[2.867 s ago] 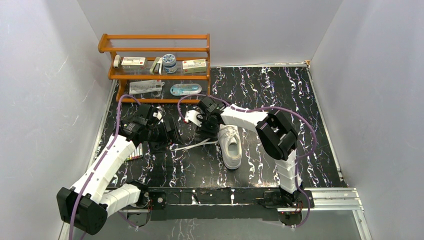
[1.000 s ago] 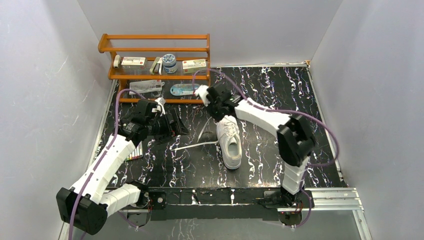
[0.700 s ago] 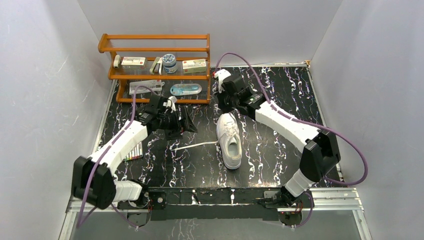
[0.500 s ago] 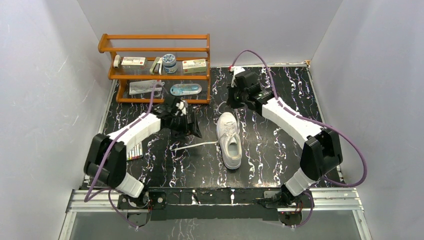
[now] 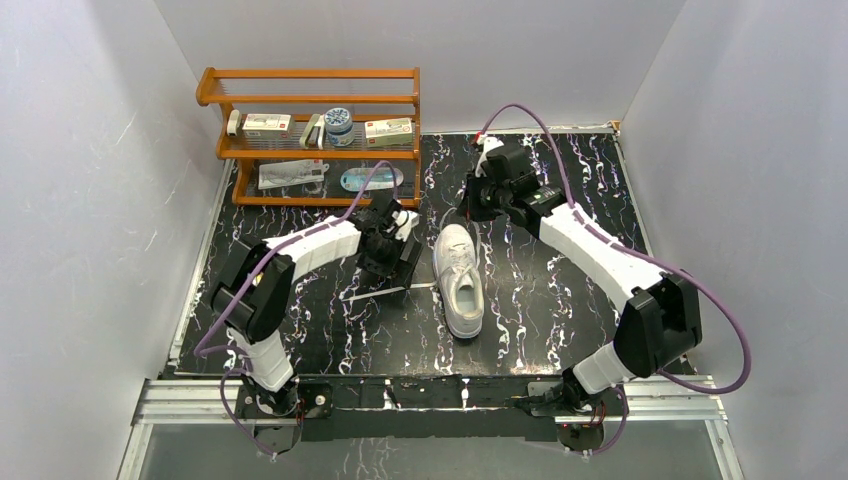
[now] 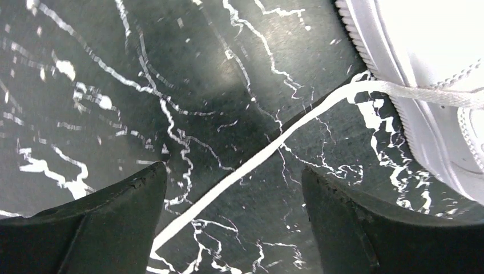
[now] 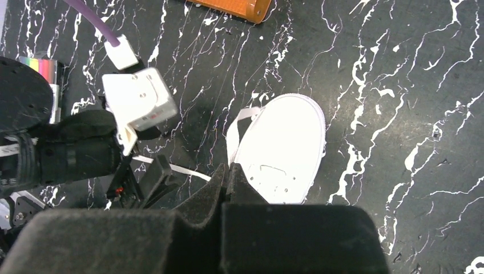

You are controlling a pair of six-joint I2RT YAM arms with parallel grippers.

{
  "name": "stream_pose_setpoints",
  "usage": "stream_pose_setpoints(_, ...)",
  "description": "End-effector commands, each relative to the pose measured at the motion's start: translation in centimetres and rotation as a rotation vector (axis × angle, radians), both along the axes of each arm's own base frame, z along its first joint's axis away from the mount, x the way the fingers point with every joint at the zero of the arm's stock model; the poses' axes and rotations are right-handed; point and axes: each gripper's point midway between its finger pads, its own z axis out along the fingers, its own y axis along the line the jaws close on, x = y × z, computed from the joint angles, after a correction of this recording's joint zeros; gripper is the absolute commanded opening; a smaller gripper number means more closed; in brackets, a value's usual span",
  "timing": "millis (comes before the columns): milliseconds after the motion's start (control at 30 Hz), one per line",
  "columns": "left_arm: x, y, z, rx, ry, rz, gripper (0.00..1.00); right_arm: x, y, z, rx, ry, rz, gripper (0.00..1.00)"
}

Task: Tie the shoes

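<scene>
The left gripper (image 6: 231,171) has its jaws spread wide, low over the desk (image 5: 520,330), and they have hold of nothing. Its two matt black fingers (image 6: 108,222) are blunt wedges with slightly rough edges. Between them runs the slack lace (image 6: 268,151), a flat, white, woven strip lying diagonally on the desk and touching neither finger. That lace leads up to the sneaker (image 6: 434,85), whose sole rim is finely ribbed below a smooth white upper.

The right gripper (image 7: 227,169) has its jaws pressed together on the end of the raised lace (image 7: 231,137). This lace bends in a narrow loop from the fingertips to the rounded end of the sneaker (image 7: 282,145). Small perforations dot the upper near the fingers, which are dark and padded.

From above, the sneaker (image 5: 460,280) stands on its sole near the middle of the desk, lying lengthwise between the far and near edges. The left gripper (image 5: 400,265) is just beside it on its left, and the right gripper (image 5: 468,205) is above its far end.

The desk is glossy black with thin white marble veins. An orange wooden rack (image 5: 310,100) with slatted shelves stands in the far left corner, holding small boxes and a round tin
</scene>
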Motion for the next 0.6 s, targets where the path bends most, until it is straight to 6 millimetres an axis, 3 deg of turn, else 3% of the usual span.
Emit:
stream_pose_setpoints(0, 1.3, -1.5, -0.2, -0.002, -0.106, -0.211, 0.83, 0.2, -0.5, 2.8, 0.047, -0.06, -0.01, 0.0)
stream_pose_setpoints(167, 1.0, -4.1, -0.9, -0.055, -0.131, -0.271, 0.79, -0.1, -2.3, 3.5, 0.003, -0.057, -0.075, 0.0)
stream_pose_setpoints(233, 1.0, -5.0, -0.2, -0.09, -0.138, -0.259, 0.77, 0.1, -5.7, 2.8, -0.113, -0.025, -0.239, 0.0)
stream_pose_setpoints(300, 0.1, -6.6, 1.8, -0.238, -0.16, -0.23, 0.75, -2.2, -8.8, 0.6, -0.203, 0.061, -0.348, 0.0)
stream_pose_setpoints(333, -1.0, -7.5, 3.0, -0.35, -0.215, -0.303, 0.78, -3.2, -8.5, -0.5, -0.169, 0.084, -0.326, 0.0)
stream_pose_setpoints(367, -1.8, -7.4, 2.8, -0.378, -0.252, -0.376, 0.8, -3.5, -8.4, -0.7, -0.147, 0.093, -0.327, 0.0)
stream_pose_setpoints(433, -1.0, -7.8, 3.1, -0.422, -0.429, -0.461, 0.84, -3.4, -7.6, 0.1, -0.101, 0.089, -0.296, 0.0)
stream_pose_setpoints(567, 0.4, -9.9, 0.7, -0.461, -0.467, -0.508, 0.68, -3.9, -7.4, 0.6, -0.083, 0.112, -0.281, 0.0)
